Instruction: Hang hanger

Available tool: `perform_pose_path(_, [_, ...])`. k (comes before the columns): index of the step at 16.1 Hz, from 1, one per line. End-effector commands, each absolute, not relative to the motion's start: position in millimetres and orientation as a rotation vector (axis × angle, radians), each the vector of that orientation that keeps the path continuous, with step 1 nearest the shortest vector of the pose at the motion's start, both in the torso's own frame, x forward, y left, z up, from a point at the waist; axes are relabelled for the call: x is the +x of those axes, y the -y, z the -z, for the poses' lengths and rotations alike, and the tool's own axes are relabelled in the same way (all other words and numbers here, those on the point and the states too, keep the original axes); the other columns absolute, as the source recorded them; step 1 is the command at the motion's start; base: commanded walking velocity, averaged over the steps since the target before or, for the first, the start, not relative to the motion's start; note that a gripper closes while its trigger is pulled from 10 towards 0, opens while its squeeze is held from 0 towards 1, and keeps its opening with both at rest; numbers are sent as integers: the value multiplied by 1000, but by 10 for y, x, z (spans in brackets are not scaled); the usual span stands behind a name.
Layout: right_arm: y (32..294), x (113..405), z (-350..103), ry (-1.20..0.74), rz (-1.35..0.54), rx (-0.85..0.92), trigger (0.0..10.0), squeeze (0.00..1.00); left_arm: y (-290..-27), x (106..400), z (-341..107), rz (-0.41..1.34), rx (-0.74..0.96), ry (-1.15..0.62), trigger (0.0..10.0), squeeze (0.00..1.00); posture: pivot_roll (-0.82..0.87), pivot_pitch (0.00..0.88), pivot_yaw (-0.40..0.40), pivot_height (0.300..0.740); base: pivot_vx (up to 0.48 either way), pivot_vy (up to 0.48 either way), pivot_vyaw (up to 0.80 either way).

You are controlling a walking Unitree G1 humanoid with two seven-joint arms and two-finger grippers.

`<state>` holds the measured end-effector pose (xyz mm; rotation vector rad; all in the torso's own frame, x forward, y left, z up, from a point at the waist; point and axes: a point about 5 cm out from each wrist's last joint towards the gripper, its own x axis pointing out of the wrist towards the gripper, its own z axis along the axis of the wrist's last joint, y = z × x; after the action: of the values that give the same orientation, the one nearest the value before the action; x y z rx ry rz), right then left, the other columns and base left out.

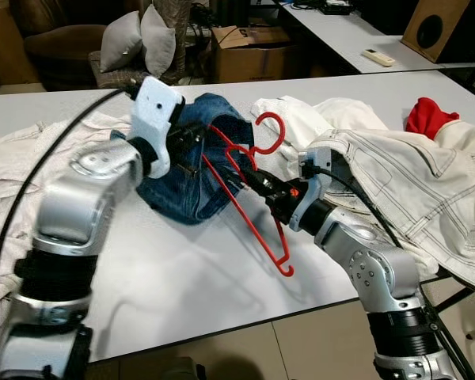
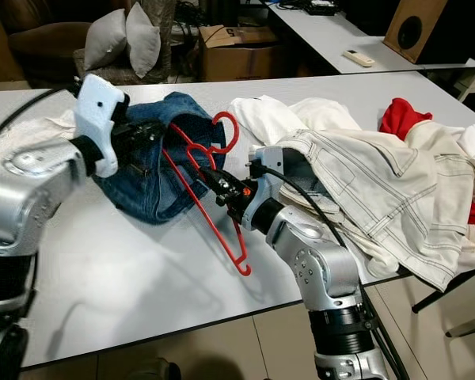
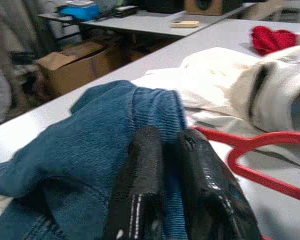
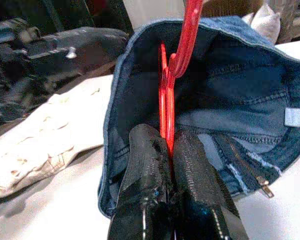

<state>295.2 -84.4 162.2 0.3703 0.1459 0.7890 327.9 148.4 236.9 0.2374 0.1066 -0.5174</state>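
Observation:
A red plastic hanger (image 1: 253,198) is tilted over the white table (image 1: 174,277), one end pushed into the waist opening of a blue denim garment (image 1: 194,178). My right gripper (image 1: 249,180) is shut on the hanger just below its hook, and the right wrist view has the hanger (image 4: 170,95) running between the fingers (image 4: 145,165) into the denim (image 4: 240,100). My left gripper (image 1: 191,138) is shut on the denim's waistband, holding the opening up. The left wrist view has its fingers (image 3: 145,180) pinching the blue fabric (image 3: 90,150), with the hanger (image 3: 260,150) close by.
A pile of white garments (image 1: 396,174) covers the table's right side, with a red cloth (image 1: 427,117) on top. More pale clothing (image 1: 16,166) lies at the left. Behind the table are a cardboard box (image 1: 249,51), cushions (image 1: 138,39) and a second table (image 1: 356,39).

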Motion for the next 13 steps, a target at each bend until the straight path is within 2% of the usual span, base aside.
perform_pose_path(1, [886,2935,-1649,-133,-786,385,10000,0,-1485,3270,-2404,482,262,-91,10000,1000,70,0,-23,740,0,0,0])
perform_pose_path(6, [879,2910,-1671,-122,-801,402,10000,0,-1288,3213,-2367,523,255,-86,10000,1000,64,0,-23,740,0,0,0])
perform_pose_path(9, [882,2909,-1683,-116,-808,410,10000,0,-1194,3185,-2423,544,107,-73,10000,1000,68,0,-28,740,0,0,0])
perform_pose_path(11, [867,2909,-1689,-114,-814,413,10000,0,-1212,3177,-2367,533,149,-99,10000,1000,70,0,-28,740,0,0,0])
perform_pose_path(13, [850,2907,-1705,-109,-825,415,10000,0,-1273,3204,-2269,463,273,-115,10000,1000,68,0,-31,740,0,0,0])
